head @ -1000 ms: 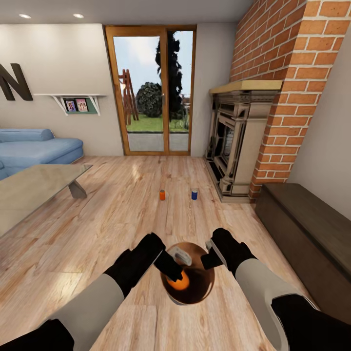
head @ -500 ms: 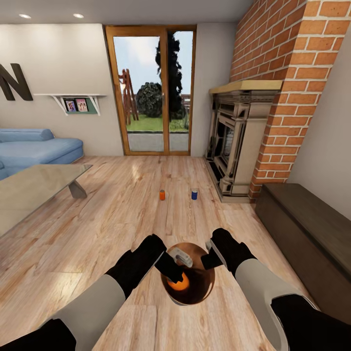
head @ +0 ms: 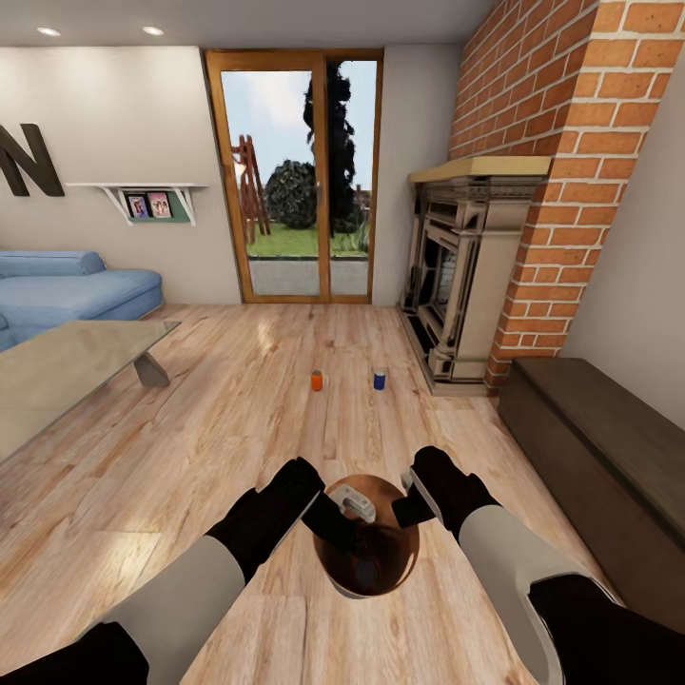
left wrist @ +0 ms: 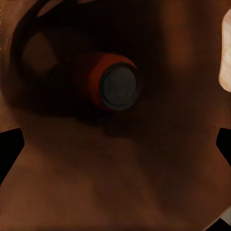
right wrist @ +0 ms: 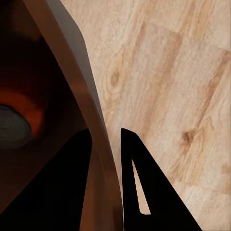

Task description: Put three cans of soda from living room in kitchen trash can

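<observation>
The grey tash can with its brown inside stands on the wood floor between my arms. One orange can of soda stands upright at the bottom, silver top showing, also seen in the right wrist view. My left gripper hangs open over the bin's mouth, fingers spread wide and holding nothing. My right gripper is shut on the bin's rim, one finger inside and one outside. Farther ahead on the floor stand a second orange can and a blue can.
A brick fireplace and a dark low bench line the right side. The glass coffee table and blue sofa stand at the left. Wood-framed glass doors are straight ahead.
The orange can that hung at my left gripper over the bin has dropped to the bottom. Both arms and the bin have stayed in place.
</observation>
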Available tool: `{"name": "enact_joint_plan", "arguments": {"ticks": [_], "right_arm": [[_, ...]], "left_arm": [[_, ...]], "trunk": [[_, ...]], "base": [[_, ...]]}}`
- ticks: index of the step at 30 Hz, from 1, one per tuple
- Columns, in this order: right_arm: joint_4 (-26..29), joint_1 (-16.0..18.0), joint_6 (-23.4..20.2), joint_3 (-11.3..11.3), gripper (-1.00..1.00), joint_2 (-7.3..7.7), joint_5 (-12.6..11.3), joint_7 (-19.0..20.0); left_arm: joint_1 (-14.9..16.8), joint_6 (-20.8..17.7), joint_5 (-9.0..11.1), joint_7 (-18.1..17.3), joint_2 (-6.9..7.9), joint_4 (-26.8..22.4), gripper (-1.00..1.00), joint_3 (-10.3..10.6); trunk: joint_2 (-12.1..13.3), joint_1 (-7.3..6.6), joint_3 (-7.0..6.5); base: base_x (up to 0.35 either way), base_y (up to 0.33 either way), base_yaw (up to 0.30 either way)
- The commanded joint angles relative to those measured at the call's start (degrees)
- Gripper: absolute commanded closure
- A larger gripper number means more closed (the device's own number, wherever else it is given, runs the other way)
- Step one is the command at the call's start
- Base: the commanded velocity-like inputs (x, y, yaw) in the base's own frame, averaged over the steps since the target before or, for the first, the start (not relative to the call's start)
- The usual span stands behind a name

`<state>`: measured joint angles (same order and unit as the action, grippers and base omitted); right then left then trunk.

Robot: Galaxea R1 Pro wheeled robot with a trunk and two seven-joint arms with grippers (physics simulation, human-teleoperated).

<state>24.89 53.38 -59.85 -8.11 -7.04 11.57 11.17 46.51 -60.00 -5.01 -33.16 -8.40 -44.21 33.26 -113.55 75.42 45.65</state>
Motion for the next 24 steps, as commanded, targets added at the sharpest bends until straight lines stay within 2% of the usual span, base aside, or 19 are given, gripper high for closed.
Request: {"name": "enact_joint_plan", "arguments": {"ticks": [1,14,18,21,24], "right_arm": [[0.6,0.1,-0.1,0.2,1.0,0.01,-2.3,0.3],[0.6,0.0,-0.1,0.3,1.0,0.14,-2.3,0.3],[0.6,0.0,-0.1,0.3,1.0,0.2,-2.3,0.3],[0.6,0.1,-0.1,0.3,1.0,0.26,-2.3,0.3],[0.6,0.0,-0.1,0.4,1.0,0.33,-2.3,0.3]], "left_arm": [[0.0,0.0,-2.3,0.2,0.05,1.2,-1.0,0.0],[0.0,0.7,-1.6,-0.2,0.74,0.3,-1.0,-0.2],[0.0,1.0,-1.5,-0.9,1.19,-3.7,-1.0,-0.3],[0.0,0.7,-1.5,-1.6,2.93,-9.1,-1.0,-0.4],[-0.3,0.0,-1.2,-3.9,7.78,-18.2,-1.0,-0.5]], "trunk": [[0.0,0.0,-0.01],[0.0,0.0,-0.01],[0.0,0.0,-0.01],[0.0,0.0,-0.01],[0.0,0.0,-0.01]], "base": [[0.0,0.0,0.0],[0.0,0.0,0.0],[0.0,0.0,0.0],[0.0,0.0,0.0],[0.0,0.0,0.0]]}}
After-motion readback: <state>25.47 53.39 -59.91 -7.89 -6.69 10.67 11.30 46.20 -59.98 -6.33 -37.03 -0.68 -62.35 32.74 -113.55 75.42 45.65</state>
